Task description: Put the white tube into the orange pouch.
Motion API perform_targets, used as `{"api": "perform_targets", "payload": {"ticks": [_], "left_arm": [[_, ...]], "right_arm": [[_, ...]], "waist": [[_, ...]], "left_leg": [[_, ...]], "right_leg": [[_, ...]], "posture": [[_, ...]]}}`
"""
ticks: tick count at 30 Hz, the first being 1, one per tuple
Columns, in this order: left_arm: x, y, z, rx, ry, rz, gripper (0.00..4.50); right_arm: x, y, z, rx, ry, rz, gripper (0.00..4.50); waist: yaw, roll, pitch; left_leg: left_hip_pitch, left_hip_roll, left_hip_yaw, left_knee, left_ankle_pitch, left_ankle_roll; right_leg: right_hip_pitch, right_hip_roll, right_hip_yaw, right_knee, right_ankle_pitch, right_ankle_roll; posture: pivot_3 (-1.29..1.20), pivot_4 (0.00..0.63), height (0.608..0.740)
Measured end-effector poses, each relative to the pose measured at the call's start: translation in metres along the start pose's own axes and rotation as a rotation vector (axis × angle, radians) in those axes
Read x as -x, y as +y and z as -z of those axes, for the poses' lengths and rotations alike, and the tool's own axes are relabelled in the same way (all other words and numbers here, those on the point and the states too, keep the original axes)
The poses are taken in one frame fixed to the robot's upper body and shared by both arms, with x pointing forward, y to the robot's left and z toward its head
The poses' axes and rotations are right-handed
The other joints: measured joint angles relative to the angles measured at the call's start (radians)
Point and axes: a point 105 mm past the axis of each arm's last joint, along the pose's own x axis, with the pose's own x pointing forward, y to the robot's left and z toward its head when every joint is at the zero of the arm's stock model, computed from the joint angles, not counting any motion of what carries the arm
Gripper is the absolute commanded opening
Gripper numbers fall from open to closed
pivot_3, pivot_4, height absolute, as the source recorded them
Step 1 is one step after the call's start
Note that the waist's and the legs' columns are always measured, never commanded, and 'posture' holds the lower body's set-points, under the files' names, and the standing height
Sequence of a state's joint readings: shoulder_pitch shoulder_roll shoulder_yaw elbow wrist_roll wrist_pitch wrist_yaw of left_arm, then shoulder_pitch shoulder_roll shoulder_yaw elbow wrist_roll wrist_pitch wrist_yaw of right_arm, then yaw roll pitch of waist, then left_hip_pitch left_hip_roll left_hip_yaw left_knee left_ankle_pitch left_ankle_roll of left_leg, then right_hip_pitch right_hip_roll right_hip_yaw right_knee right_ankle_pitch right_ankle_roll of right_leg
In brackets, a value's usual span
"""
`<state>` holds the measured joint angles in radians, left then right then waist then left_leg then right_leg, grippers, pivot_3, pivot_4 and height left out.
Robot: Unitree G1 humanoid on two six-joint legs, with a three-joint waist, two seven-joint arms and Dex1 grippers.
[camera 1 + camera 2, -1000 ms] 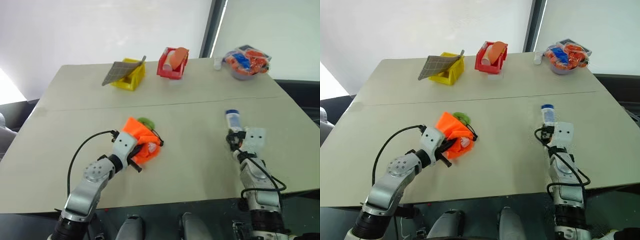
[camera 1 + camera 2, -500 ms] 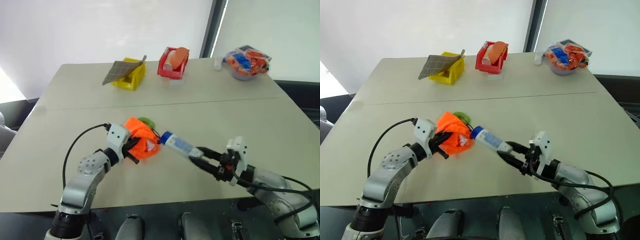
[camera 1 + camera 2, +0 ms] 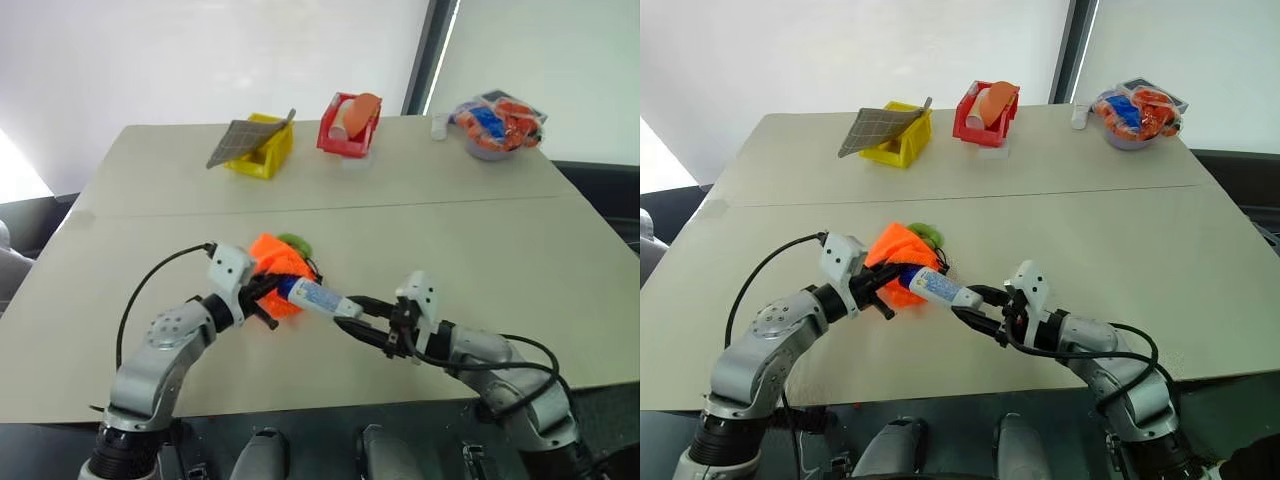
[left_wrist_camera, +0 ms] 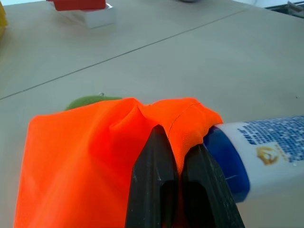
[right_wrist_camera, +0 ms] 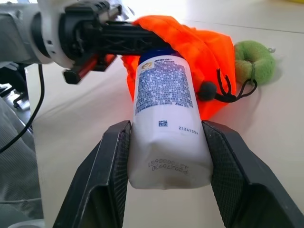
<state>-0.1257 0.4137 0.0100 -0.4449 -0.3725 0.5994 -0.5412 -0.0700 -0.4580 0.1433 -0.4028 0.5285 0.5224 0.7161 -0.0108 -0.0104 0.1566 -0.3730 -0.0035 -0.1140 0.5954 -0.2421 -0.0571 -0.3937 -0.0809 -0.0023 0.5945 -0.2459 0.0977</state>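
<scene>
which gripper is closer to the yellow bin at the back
Left. The left gripper, pinching the orange pouch, sits below the yellow bin; the right gripper, holding the white tube, is farther right.

On the table (image 3: 560, 250) there is one orange pouch (image 3: 272, 255) with one lime-green tag (image 3: 295, 243), and one white tube (image 3: 318, 297) with a blue cap. At the far edge stand two small bins, one yellow bin (image 3: 262, 152) and one red bin (image 3: 347, 130), plus one bowl (image 3: 490, 145) of packets and one tiny whitish container (image 3: 437, 125). Two grippers are at work, the left gripper (image 3: 268, 290) and the right gripper (image 3: 352, 314).
</scene>
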Motion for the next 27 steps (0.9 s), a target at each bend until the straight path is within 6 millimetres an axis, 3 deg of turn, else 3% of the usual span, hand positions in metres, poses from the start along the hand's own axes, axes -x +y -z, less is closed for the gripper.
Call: {"api": "perform_targets", "payload": {"ticks": [6,17,21,27], "left_arm": [[0.001,-0.015,-0.004,-0.012,0.005,0.076,0.00],[0.007,-0.022,0.002,-0.010,0.046,0.105,0.00],[0.012,-0.021,0.007,-0.004,0.074,0.102,0.00],[0.016,-0.019,0.011,-0.006,0.098,0.103,0.00]], "right_arm": [[-0.026,-0.002,-0.005,0.041,-0.006,-0.024,2.13],[-0.064,-0.012,-0.011,0.080,-0.043,0.043,2.13],[-0.069,-0.015,-0.014,0.070,-0.071,0.085,2.13],[-0.056,-0.016,-0.007,0.036,-0.066,0.080,2.13]], "waist": [[-0.002,0.000,0.000],[-0.003,0.000,0.000],[-0.003,0.000,0.000],[-0.002,0.000,0.000]], "left_leg": [[0.000,0.000,0.000,0.000,0.000,0.000],[0.000,0.000,0.000,0.000,0.000,0.000],[0.000,0.000,0.000,-0.001,0.000,0.000],[0.000,0.000,0.000,0.000,0.000,0.000]], "right_leg": [[0.000,0.000,0.000,0.000,0.000,0.000],[-0.001,0.000,0.000,0.001,0.000,0.000],[-0.001,0.000,0.000,0.001,0.001,-0.001],[0.000,0.000,0.000,0.001,0.000,-0.001]], "posture": [[0.00,0.150,0.740],[0.00,0.150,0.740],[0.00,0.150,0.740],[0.00,0.150,0.740]]}}
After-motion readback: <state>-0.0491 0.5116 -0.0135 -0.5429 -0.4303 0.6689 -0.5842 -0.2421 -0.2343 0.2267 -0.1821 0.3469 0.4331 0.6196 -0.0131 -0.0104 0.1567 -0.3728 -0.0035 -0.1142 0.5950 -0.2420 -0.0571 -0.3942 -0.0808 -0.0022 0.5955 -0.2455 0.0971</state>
